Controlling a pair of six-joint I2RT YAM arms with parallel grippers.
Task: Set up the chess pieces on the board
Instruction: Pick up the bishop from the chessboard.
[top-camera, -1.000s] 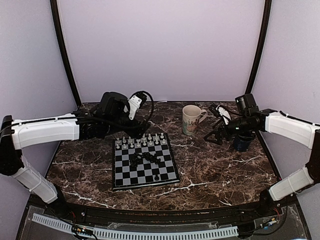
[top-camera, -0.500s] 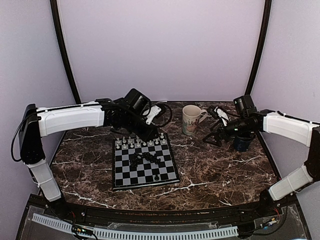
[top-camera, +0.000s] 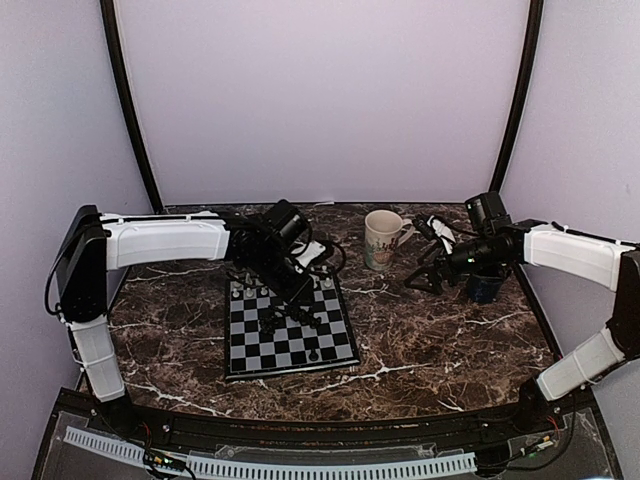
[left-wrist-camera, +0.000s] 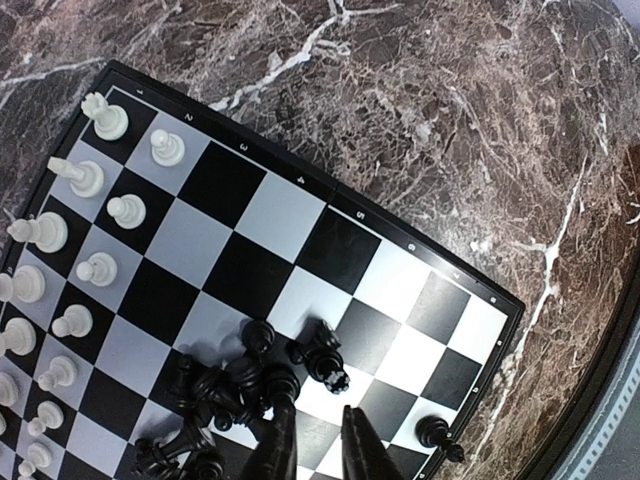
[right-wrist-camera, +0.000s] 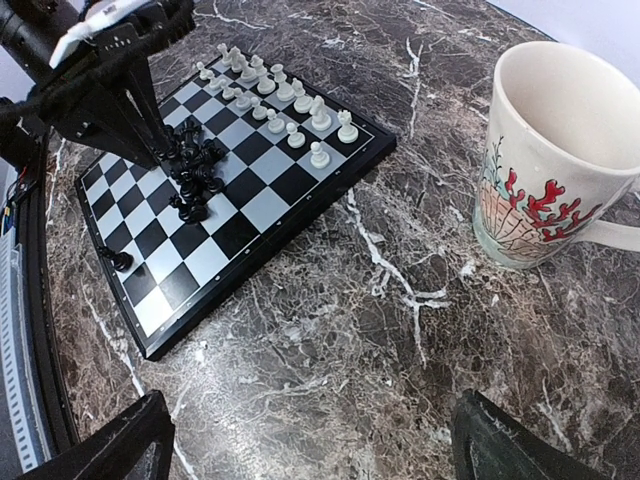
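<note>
**Operator:** Where am I in the task?

**Engineer:** You're working the black side. The white pieces (left-wrist-camera: 80, 180) are standing in 2 rows along the far edge of the board (top-camera: 290, 340), and I'm reading that side as done. The black pieces (left-wrist-camera: 230, 390) are lying in a heap around mid-board, several tipped over and touching each other. 1 lone black piece (left-wrist-camera: 433, 432) is lying on its side on the near row, well apart from the heap.

**Operator:** Left arm?

**Engineer:** Your left gripper (left-wrist-camera: 315, 440) is hanging at the edge of that heap, fingertips (left-wrist-camera: 278, 440) still above the pieces. The jaws are sitting nearly together with a thin gap showing. The wrist view isn't showing a piece between them, so I'm not calling whether you're pinching 1.

**Operator:** Right?

**Engineer:** Your right gripper (right-wrist-camera: 305, 445) is hovering over the bare tabletop (top-camera: 450, 340) near the mug (right-wrist-camera: 560, 150), jaws spread wide, carrying nothing.

**Operator:** Next move?

**Engineer:** I'm judging this as a pick from the heap. If you're holding a piece, you're lifting straight up so the neighbours aren't dragging, then setting it on a free near-side square. If you're holding nothing, you're opening and going for an outlying piece. The pieces are tiny and crowding each other, so I'm expecting knocked neighbours as the main risk.
</note>
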